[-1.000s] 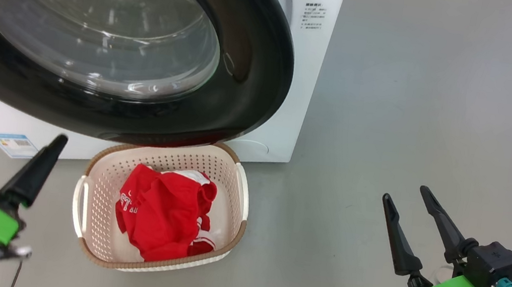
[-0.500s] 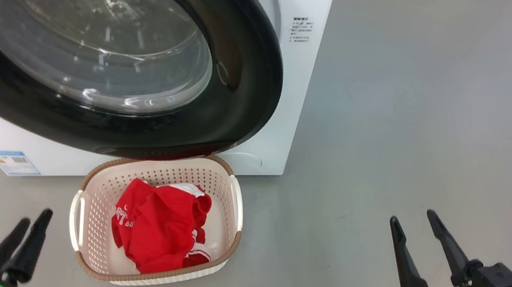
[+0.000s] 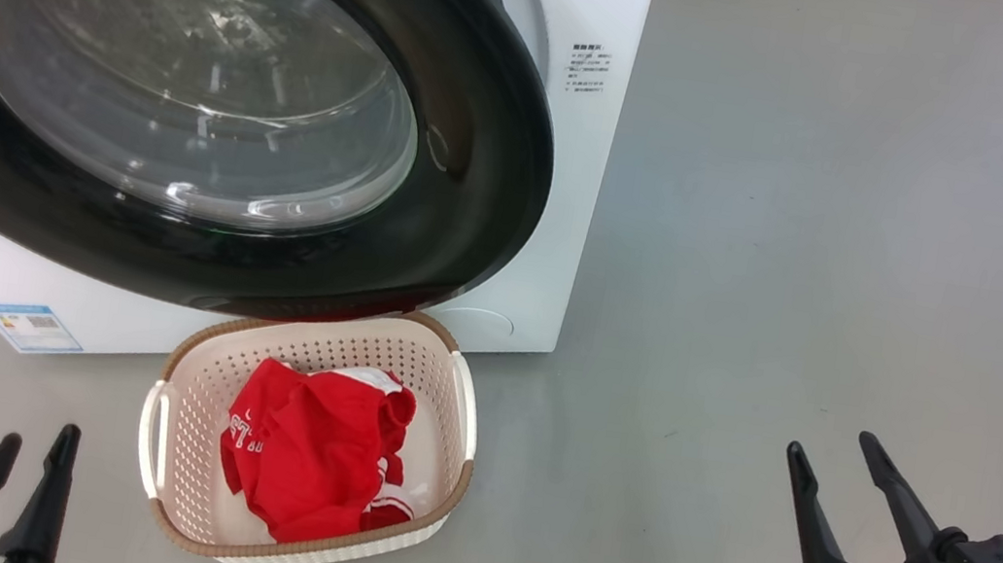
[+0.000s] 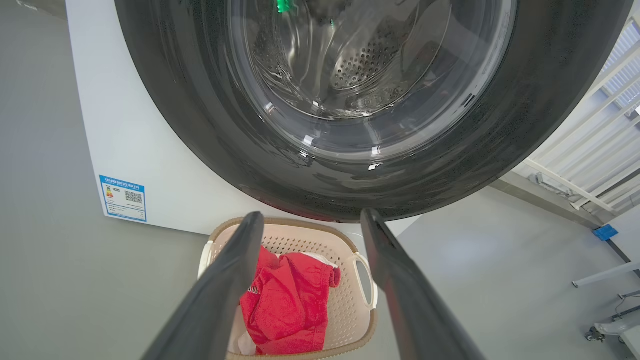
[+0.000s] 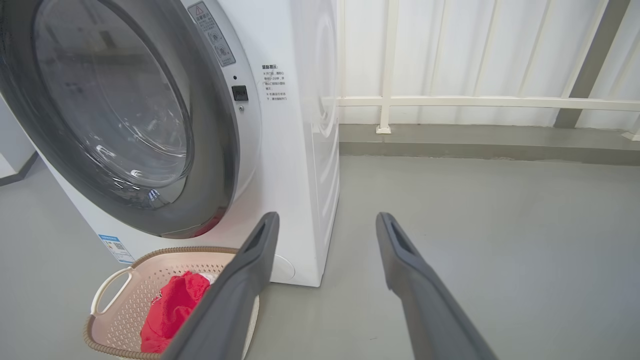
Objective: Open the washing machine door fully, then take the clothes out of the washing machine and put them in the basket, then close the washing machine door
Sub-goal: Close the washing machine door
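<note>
Finishing up beside basket (image 3: 190, 434) of red clothes (image 3: 301, 450).
Hovering with both jaws wide and empty; may leave washing machine door (image 3: 478, 170) unlatched unless pressed home.

A large round washing machine door (image 3: 478, 170), glossy black-rimmed with clear glass, is seen open on the big white washing machine (image 3: 563, 192). Just below it, a cream perforated plastic basket (image 3: 453, 499) is stood on the grey floor (image 3: 760, 259), with red fabric clothes (image 3: 298, 474) contained in it. The left gripper (image 3: 40, 437) and right gripper (image 3: 831, 444) are noted with fingers parted, empty.
</note>
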Robot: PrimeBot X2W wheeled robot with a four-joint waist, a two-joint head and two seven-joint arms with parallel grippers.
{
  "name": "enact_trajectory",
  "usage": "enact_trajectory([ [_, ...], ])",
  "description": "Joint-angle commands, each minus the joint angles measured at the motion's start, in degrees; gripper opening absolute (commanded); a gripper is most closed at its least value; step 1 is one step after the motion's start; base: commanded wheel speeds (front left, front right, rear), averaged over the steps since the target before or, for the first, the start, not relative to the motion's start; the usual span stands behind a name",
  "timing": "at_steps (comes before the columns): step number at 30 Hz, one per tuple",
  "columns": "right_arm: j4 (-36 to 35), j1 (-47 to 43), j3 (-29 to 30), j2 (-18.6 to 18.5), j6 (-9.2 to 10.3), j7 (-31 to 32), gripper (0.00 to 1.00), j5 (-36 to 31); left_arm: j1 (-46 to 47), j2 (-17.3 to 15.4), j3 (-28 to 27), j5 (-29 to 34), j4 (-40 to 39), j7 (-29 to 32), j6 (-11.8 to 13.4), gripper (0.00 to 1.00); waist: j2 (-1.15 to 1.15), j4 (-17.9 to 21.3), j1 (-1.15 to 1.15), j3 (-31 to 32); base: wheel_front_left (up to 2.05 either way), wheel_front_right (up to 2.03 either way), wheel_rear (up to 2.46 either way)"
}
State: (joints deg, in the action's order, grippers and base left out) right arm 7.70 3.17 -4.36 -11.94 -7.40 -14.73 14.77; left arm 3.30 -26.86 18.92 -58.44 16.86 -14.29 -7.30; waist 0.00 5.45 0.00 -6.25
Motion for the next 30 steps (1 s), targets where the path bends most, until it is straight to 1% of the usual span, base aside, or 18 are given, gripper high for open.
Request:
enact_trajectory([
  [1, -1.6, -0.5, -0.5, -0.8, -0.09, -0.3, 1.00, 0.7, -0.1, -0.6, -4.0, 2.8, -0.8, -0.7, -0.2, 1.00, 0.00, -0.1, 0.00, 0.1, 0.00, 0.00, 0.00],
  [10, -1.8, -0.7, 0.4, -0.7, -0.09, -0.3, 1.00, 0.6, -3.3, 8.1, -15.5, 20.8, -4.6, -0.7, -0.2, 1.00, 0.00, -0.7, 0.00, 0.8, 0.00, 0.00, 0.00],
  [13, -1.9, -0.9, 0.7, -0.6, -0.09, -0.3, 1.00, 0.6, -4.1, 10.9, -18.6, 25.3, -6.2, -0.7, -0.2, 1.00, 0.00, -0.8, 0.00, 1.0, 0.00, 0.00, 0.00],
  [16, -1.9, -1.0, 0.9, -0.6, -0.09, -0.3, 1.00, 0.6, -4.7, 13.0, -20.9, 29.3, -7.9, -0.7, -0.2, 1.00, 0.00, -0.9, 0.00, 1.2, 0.00, 0.00, 0.00],
  [17, -1.9, -1.0, 0.9, -0.6, -0.09, -0.3, 1.00, 0.6, -4.7, 13.0, -20.9, 29.3, -7.9, -0.7, -0.2, 1.00, 0.00, -0.9, 0.00, 1.2, 0.00, 0.00, 0.00],
  [18, -1.9, -1.0, 1.0, -0.7, -0.09, -0.3, 1.00, 0.6, -5.2, 14.4, -22.3, 31.9, -9.0, -0.7, -0.2, 1.00, 0.00, -0.9, 0.00, 1.4, 0.00, 0.00, 0.00],
  [21, -1.9, -0.9, 1.0, -0.7, -0.09, -0.3, 1.00, 0.6, -6.1, 16.5, -23.8, 35.0, -10.2, -0.7, -0.2, 1.00, 0.00, -0.9, 0.00, 1.6, 0.00, 0.00, 0.00],
  [24, -1.9, -0.9, 1.1, -0.5, -0.09, -0.3, 1.00, 0.6, -6.7, 18.2, -24.5, 36.9, -10.7, -0.7, -0.2, 1.00, 0.00, -0.8, 0.00, 1.7, 0.00, 0.00, 0.00],
  [30, -1.8, -1.0, 1.0, -0.2, -0.09, -0.3, 1.00, 0.5, -7.0, 19.3, -23.6, 38.5, -9.7, -0.7, -0.2, 1.00, 0.00, -0.8, 0.00, 1.3, 0.00, 0.00, 0.00],
])
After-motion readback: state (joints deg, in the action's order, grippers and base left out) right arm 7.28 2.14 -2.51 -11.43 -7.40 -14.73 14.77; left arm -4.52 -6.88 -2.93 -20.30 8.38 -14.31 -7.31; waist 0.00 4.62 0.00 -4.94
